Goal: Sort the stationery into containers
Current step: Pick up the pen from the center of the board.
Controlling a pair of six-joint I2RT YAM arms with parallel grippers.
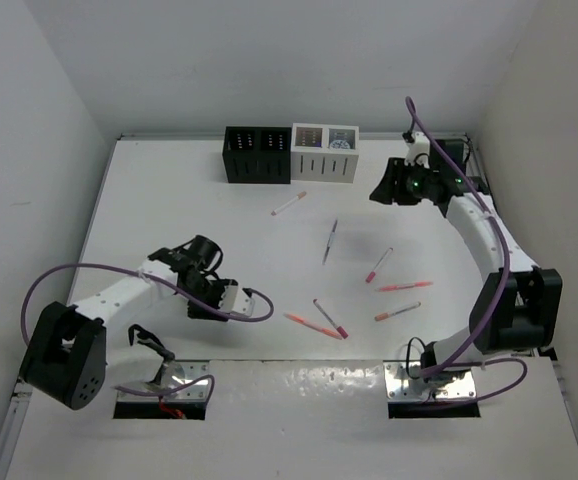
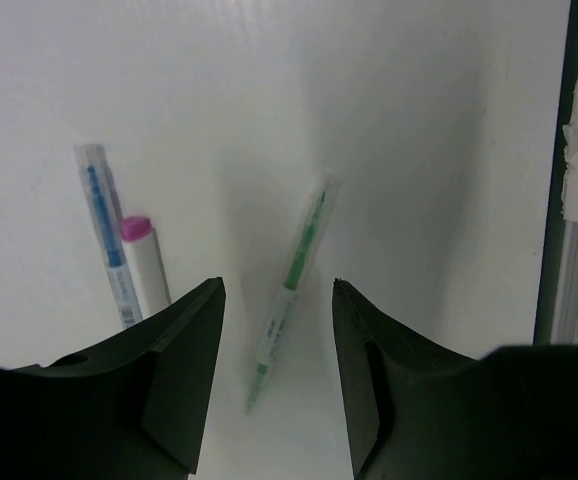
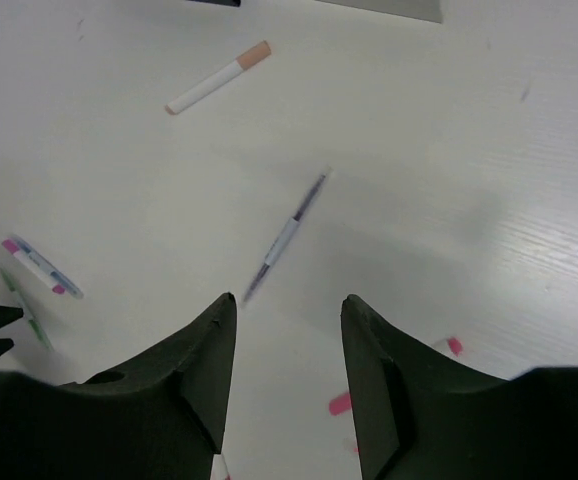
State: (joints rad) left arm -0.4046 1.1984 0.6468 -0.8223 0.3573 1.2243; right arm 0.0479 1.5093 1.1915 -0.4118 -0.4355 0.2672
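Left hand (image 2: 277, 300): fingers apart, gripping nothing. It hung low over the bench (image 1: 169, 210), near the front left. The green pen (image 2: 291, 290) lay flat on the bench in the gap between the fingers, touched by neither. Its long axis ran roughly along the fingers, leaning slightly right. The thin green tip pointed back toward the wrist and the clear cap end pointed away. There was print on its white barrel, too small to read.

Just left of that hand lay a blue pen (image 2: 104, 232) and a pink-capped marker (image 2: 144, 262), side by side, long axes at an angle to the green pen.

Right hand (image 3: 289, 300): fingers apart, nothing between them. It was raised above the bench at the far right.

The grey pen (image 1: 330, 241) lay mid-bench, long axis near-to-far. The orange-capped pen (image 1: 289, 204) lay diagonally, its cap toward the white box (image 1: 324, 153). A pink pen (image 1: 378, 265) and a red pen (image 1: 405, 287) lay further right.

The black box (image 1: 257, 154) and the white box stood touching at the far edge, black on the left. A round jar (image 1: 341, 142) sat in the white box's right compartment.

Bench surface: white, matt. The walls (image 1: 269, 60) were plain white on three sides.
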